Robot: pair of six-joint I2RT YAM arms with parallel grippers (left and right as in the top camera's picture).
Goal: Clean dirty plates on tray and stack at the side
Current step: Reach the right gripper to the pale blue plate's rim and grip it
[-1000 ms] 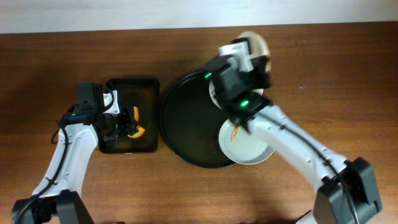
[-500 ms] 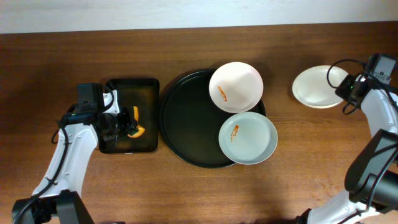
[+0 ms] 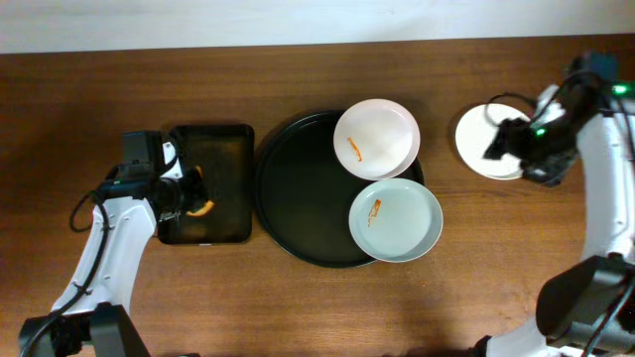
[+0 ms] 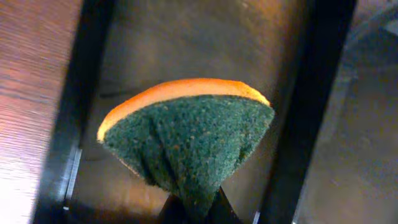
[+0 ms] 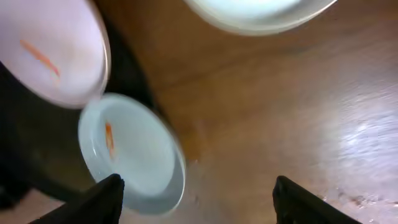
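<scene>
1. The left gripper [image 4: 194, 213] pinches a green-and-orange sponge [image 4: 186, 140] by its lower corner. Only the tips of its fingers show at the bottom edge of the wrist view, and the rest is cut off.
2. Beneath that gripper lies the rectangular black tray [image 3: 228, 149], its floor dim and its rims out of focus behind the sponge.
3. The right gripper [image 5: 198, 186] hangs with its fingers spread wide and nothing between them. Just two dark fingertips enter its motion-blurred wrist view.
4. Off to that gripper's side, a white plate [image 3: 376, 137] and a bluish plate [image 3: 395, 219], each with an orange streak, rest on the near side of the round tray [image 3: 298, 188], with the bluish plate overhanging its rim.
5. A third plate [image 3: 474, 127] sits on the wooden table [image 3: 516, 258] off to one side of the right gripper, apart from the round tray. Seen from overhead, the right arm [image 3: 544, 144] hides one side of it, and the wrist view crops it to a sliver, so whether it carries a smear cannot be told.
</scene>
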